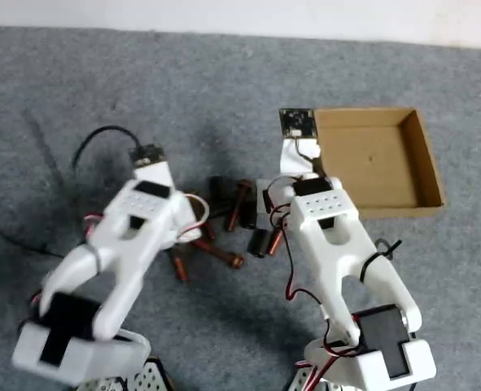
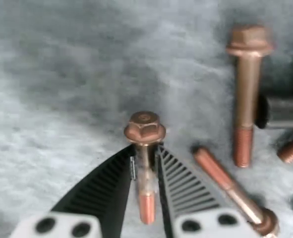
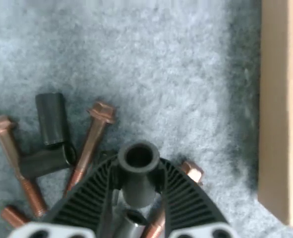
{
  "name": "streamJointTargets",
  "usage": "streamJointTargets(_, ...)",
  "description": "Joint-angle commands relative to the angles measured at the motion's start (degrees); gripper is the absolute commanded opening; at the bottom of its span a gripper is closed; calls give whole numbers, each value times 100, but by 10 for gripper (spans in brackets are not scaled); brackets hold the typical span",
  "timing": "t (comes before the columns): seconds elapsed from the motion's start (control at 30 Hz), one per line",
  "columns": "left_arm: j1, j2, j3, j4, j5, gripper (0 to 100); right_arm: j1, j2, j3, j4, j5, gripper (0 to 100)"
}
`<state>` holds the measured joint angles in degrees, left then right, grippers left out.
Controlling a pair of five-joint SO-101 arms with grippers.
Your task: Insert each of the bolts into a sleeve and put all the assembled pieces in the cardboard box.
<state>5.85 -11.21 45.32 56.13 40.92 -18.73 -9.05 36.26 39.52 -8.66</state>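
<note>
Left arm (image 1: 134, 228) and right arm (image 1: 338, 236) are leaning low mid-frame, left gripper (image 2: 146, 148) clamping one copper hex-head bolt (image 2: 145, 128), right gripper (image 3: 138, 163) clasping one black cylindrical sleeve (image 3: 138, 191).

A robotics test bench was indicated. The table was covered in grey felt-like carpet (image 1: 224, 81) and backed by a plain white wall (image 1: 224, 12). A white left arm (image 1: 134, 236) and right arm (image 1: 338, 244) were mounted side by side, with loose red wiring (image 1: 290, 277) and a bare circuit board (image 1: 297, 124) exposed. Copper-coloured bolts (image 1: 238, 204), black sleeves (image 1: 259, 242) and an open cardboard box (image 1: 431, 163) were laid out between and beside them.
</note>
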Motion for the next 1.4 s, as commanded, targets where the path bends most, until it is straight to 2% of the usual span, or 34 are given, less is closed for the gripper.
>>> streamJointTargets(0.0,-154,-1490,602,-352,-132,4,75,-426,66,-303,70,5)
streamJointTargets(0.23,-154,-4022,2176,-1143,-202,4,57,-1815,1341,-1209,70,5)
streamJointTargets(0.33,-154,-5077,2633,-1169,-202,4,31,-2378,1886,-1657,97,5)
streamJointTargets(0.5,-171,-6800,3292,-1143,-237,4,-110,-2782,2404,-2229,703,5)
streamJointTargets(0.6,-171,-7864,3732,-1160,-633,4,-338,-2835,2571,-2404,738,5)
streamJointTargets(0.77,-374,-9473,4268,-1160,-730,4,-497,-2844,2624,-2475,738,5)
streamJointTargets(1.03,-558,-9218,3714,-1846,-695,4,-532,-3442,2967,-2484,730,5)
streamJointTargets(1.2,-541,-9262,3451,-2831,-686,5,-954,-4690,3626,-2492,747,5)
streamJointTargets(1.37,136,-9262,3125,-2971,-686,5,-1209,-5824,4154,-2466,747,5)
